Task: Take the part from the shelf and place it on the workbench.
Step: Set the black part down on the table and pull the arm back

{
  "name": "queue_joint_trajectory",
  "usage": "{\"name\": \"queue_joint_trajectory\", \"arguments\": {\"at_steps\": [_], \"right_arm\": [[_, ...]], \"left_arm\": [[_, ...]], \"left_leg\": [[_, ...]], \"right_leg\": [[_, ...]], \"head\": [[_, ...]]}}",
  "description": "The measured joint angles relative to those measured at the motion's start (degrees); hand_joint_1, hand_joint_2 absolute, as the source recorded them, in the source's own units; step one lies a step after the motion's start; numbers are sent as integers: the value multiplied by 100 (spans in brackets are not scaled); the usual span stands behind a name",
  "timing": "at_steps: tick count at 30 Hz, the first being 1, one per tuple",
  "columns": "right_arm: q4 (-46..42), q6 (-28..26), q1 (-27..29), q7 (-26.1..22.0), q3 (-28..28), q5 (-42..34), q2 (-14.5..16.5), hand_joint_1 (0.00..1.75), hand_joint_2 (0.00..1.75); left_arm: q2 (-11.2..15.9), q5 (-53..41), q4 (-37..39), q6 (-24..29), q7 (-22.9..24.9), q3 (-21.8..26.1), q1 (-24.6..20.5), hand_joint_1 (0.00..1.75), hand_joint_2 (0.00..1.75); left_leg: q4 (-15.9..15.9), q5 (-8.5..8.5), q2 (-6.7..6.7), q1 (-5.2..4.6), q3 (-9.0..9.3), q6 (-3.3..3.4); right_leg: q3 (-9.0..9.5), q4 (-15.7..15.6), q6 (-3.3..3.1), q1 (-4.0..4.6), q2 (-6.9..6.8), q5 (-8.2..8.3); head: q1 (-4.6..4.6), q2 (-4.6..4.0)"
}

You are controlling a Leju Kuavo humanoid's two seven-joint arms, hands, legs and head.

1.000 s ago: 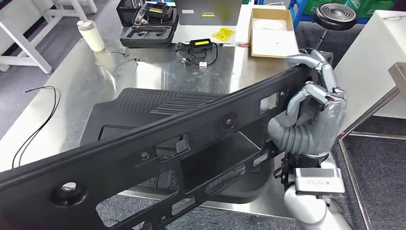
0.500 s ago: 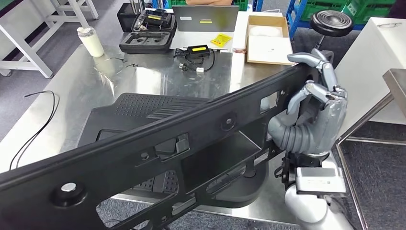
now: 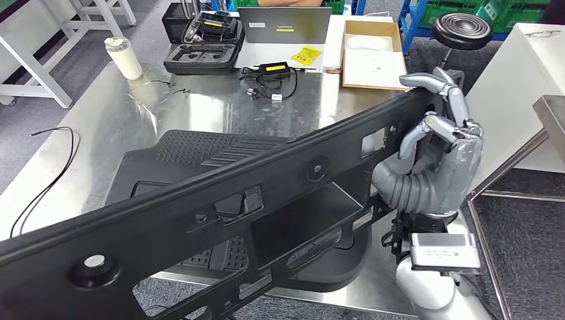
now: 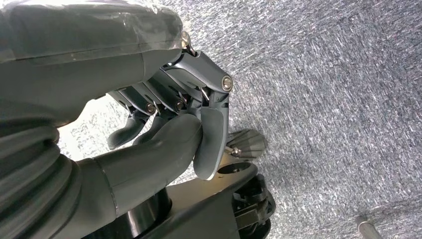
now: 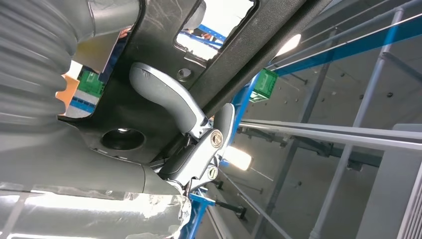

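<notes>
A long black plastic part (image 3: 266, 183) with slots and round holes runs tilted across the head view, from low at the left up to the right. It hangs above the steel workbench (image 3: 220, 107). My right hand (image 3: 440, 150) grips its raised right end, fingers hooked over the top edge and thumb behind. In the right wrist view that hand (image 5: 191, 127) wraps the part's edge (image 5: 149, 50). My left hand (image 4: 164, 114) has its fingers curled in against the thumb with nothing in them, over grey carpet.
A flat black panel (image 3: 193, 150) lies on the bench under the held part. Further back are a white bottle (image 3: 123, 57), open black cases (image 3: 203, 47), a charger with cable (image 3: 273, 72), a laptop (image 3: 286, 23) and a cardboard box (image 3: 373, 43). A black stool (image 3: 463, 30) stands right.
The whole picture has shifted slightly, so the camera moved a little. My right hand and the part keep the same pose in the view.
</notes>
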Motion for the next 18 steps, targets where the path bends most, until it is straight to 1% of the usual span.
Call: {"name": "queue_joint_trajectory", "arguments": {"at_steps": [13, 15, 18], "right_arm": [[1, 52, -6, 97, 13, -2, 0, 175, 175], [11, 203, -34, 246, 22, -5, 0, 175, 175], [104, 665, -165, 687, 74, 25, 25, 175, 175]], "left_arm": [[0, 43, -1, -1, 0, 0, 0, 175, 175], [0, 53, -1, -1, 0, 0, 0, 175, 175], [0, 71, -2, -12, 1, 0, -2, 175, 175]], "left_leg": [[0, -12, 0, -1, 0, -1], [0, -13, 0, -1, 0, 2], [0, -14, -1, -2, -1, 3]], "right_leg": [[14, -22, 5, -3, 0, -6], [15, -23, 5, -3, 0, -6], [16, -23, 5, -3, 0, -6]], "head": [[0, 0], [0, 0], [2, 1]]}}
